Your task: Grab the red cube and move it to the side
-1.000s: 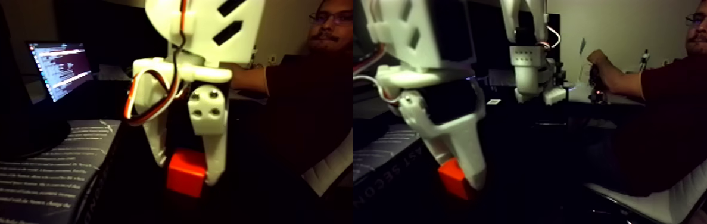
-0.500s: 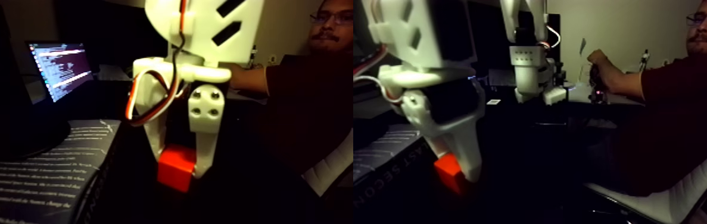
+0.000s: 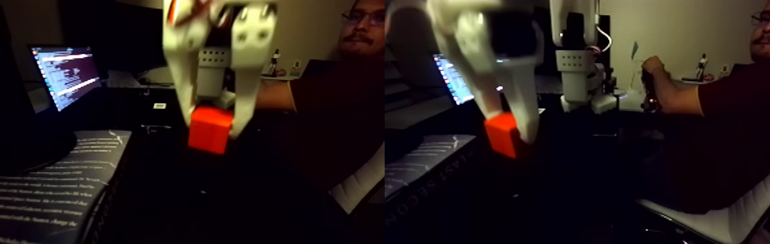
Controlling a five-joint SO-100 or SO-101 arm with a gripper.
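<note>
One red cube [image 3: 210,131], clamped between two white fingers [image 3: 246,97] of the claw [image 3: 211,130], held in the air well above the dark tabletop [image 3: 221,201]. Fingers pointing down, one pressed to each side face, with the lower half of the cube showing below the fingertips. Same grip seen in the right half of the fixed view, the cube's left face lit orange, its right side hidden behind a blurred finger. Tilted slightly, one corner lowest; equal-sided, so no long axis to tell. Below and around the cube, plain dark surface with open room toward the near edge. To the left in the left half, a printed book [image 3: 33,188] lying flat, well apart from the cube, and a lit laptop screen [image 3: 65,73] behind it. To the right, a seated person [image 3: 743,123] in a dark shirt, one hand [image 3: 652,68] on a dark device beside a second white arm [image 3: 578,71] far back.
</note>
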